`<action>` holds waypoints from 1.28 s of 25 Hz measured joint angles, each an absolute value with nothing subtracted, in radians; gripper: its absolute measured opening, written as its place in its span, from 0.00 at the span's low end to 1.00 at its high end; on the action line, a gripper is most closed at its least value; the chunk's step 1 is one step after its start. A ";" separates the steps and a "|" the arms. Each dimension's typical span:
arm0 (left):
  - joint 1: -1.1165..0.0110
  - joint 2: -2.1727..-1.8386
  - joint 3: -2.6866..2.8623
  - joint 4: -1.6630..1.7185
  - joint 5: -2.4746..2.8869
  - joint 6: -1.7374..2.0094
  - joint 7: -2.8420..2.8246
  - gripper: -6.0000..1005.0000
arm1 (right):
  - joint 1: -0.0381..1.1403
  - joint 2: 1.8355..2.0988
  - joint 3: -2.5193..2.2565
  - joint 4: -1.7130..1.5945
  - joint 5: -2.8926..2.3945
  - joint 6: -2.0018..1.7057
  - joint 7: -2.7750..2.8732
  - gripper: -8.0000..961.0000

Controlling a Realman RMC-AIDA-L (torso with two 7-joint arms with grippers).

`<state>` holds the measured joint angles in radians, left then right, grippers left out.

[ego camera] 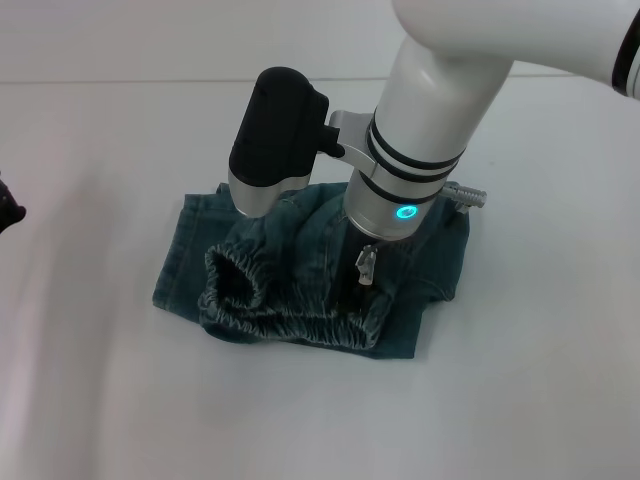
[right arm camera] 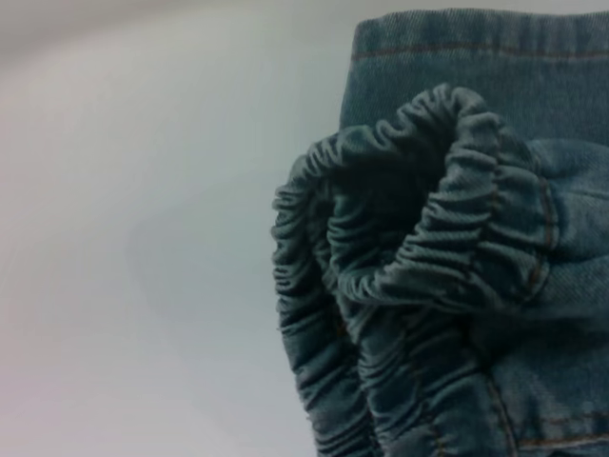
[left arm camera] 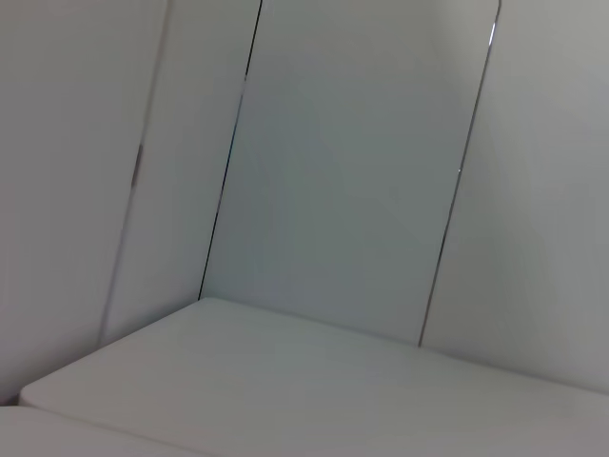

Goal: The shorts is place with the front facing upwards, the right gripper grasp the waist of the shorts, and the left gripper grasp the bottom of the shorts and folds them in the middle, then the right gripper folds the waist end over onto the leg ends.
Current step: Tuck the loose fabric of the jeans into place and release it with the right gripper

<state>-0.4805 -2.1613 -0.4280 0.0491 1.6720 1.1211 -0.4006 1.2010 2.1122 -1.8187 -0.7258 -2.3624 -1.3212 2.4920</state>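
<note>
Blue-green denim shorts (ego camera: 300, 280), washed and faded, lying in a folded bundle on the white table (ego camera: 530, 380), near the middle of the head view.

Waistband (ego camera: 250, 290): gathered elastic, ruffled, standing up in a loop at the near side of the bundle, its mouth gaping open toward the robot's left. In the right wrist view the same band (right arm camera: 419, 257) takes up the middle of the frame in close folds, doubled over on itself.

Hem (right arm camera: 476, 33): a flat stitched edge with an orange-brown seam line, showing just beyond the ruffled band in the right wrist view. In the head view flat denim (ego camera: 190, 250) sticks out past the band at the far left of the bundle.

Right tool (ego camera: 362, 285): at the end of the white arm (ego camera: 450, 80) that comes in from the upper right, pressed straight down into the middle of the bundle, just behind the waistband. A lit cyan ring (ego camera: 406, 212) shows on the wrist. A black camera housing (ego camera: 275, 135) sits beside the wrist, over the far left part of the shorts. Dark finger parts and a small metal piece reach down among the folds of cloth; whether the fingers are closed on the denim or spread cannot be told.

Left tool (ego camera: 8, 208): only a dark tip at the left edge of the head view, well apart from the shorts; its state cannot be told. Its wrist view shows only a pale table edge (left arm camera: 285, 381) and grey wall panels (left arm camera: 352, 171).
</note>
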 joint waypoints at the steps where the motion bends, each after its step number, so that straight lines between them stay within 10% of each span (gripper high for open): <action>1: -0.480 -2.161 -0.428 0.049 1.672 1.121 -0.400 0.02 | 1.201 2.112 -1.819 -0.726 -2.362 -1.321 2.492 0.26; 8: -0.475 -2.161 -0.428 0.049 1.672 1.121 -0.400 0.02 | 1.201 2.111 -1.819 -0.726 -2.365 -1.317 2.490 0.03; 32: -0.461 -2.154 -0.500 0.049 1.670 1.143 -0.407 0.02 | 1.112 2.097 -1.664 -0.954 -2.481 -1.260 2.488 0.03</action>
